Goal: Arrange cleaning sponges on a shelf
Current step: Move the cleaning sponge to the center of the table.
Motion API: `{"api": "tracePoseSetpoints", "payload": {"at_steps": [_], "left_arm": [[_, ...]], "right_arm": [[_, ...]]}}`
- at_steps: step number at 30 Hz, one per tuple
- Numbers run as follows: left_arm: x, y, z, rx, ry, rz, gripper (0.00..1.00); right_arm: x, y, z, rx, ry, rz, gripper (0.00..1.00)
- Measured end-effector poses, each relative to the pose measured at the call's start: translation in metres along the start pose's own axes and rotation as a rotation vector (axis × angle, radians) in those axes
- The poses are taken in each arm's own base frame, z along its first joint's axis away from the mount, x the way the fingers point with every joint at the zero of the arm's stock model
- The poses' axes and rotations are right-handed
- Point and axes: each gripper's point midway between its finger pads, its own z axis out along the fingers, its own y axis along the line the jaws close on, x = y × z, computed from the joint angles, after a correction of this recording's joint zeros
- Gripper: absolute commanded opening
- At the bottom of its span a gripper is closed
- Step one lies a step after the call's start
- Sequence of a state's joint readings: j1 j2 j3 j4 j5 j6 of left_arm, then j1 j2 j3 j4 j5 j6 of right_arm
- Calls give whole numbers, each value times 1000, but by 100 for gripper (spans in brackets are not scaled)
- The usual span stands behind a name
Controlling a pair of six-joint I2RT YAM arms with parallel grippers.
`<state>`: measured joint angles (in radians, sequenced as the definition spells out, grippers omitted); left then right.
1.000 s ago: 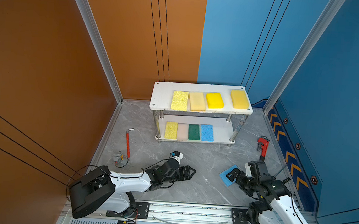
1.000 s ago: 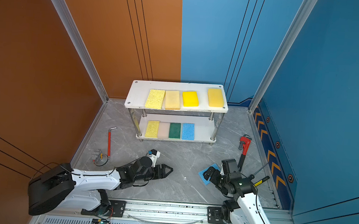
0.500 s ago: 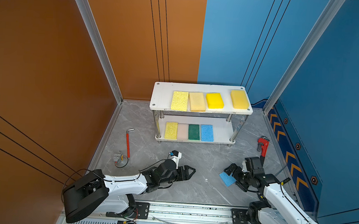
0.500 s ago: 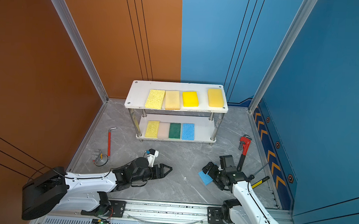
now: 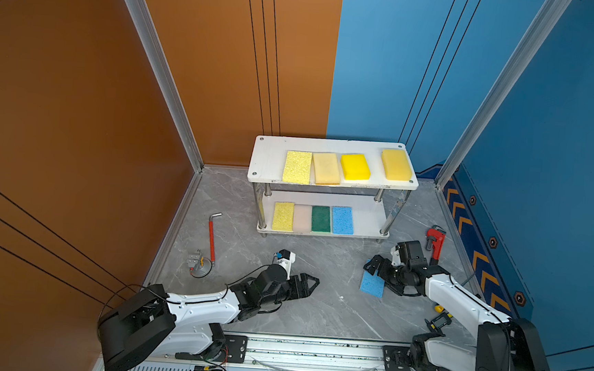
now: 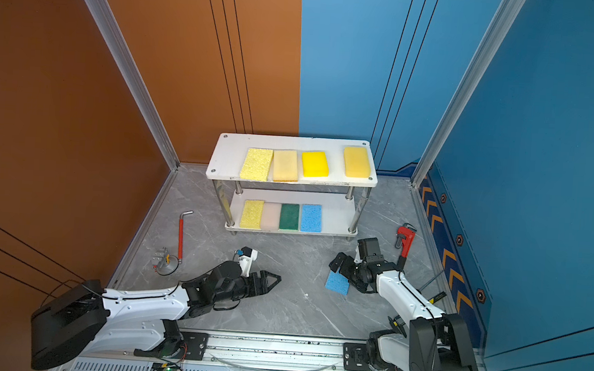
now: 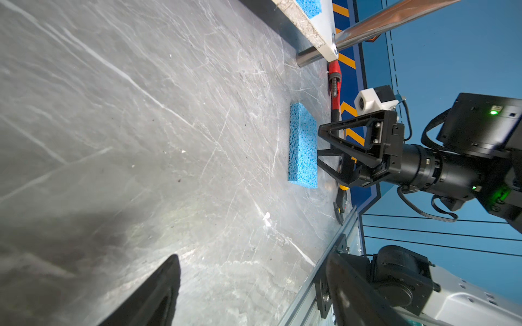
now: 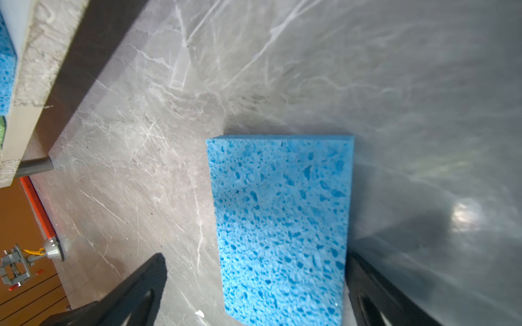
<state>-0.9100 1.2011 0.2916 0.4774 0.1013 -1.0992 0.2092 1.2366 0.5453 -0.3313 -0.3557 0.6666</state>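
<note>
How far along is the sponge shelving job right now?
Eight sponges lie on the shelf, four per board. In hand: nothing yet; the open right hand straddles the last blue sponge on the floor. Remaining: grip it and shelve it, perhaps on the lower board's bare end.

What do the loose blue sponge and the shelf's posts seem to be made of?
The loose blue sponge looks like matte cellulose foam: irregular open pores all over. The shelf's posts look like chromed or polished metal: mirror-bright, reflecting surrounding colours.
</note>
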Motion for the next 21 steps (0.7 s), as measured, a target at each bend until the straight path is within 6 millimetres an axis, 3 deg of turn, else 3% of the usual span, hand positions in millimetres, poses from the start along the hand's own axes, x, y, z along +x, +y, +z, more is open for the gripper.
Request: {"api": "tracePoseSetpoints", "payload": {"at_steps": [6, 12, 16, 21], "left_arm": [[-5, 2, 16, -39, 12, 8, 82], [-22, 8, 28, -62, -20, 8, 82], [-35, 20, 36, -96, -41, 4, 81], [-45, 7, 52, -74, -42, 31, 81]], "right_arm": [[14, 27, 13, -18, 69, -153, 100], [27, 54, 26, -48, 112, -258, 100], [23, 55, 27, -52, 102, -254, 100], [13, 46, 23, -43, 77, -218, 100]]}}
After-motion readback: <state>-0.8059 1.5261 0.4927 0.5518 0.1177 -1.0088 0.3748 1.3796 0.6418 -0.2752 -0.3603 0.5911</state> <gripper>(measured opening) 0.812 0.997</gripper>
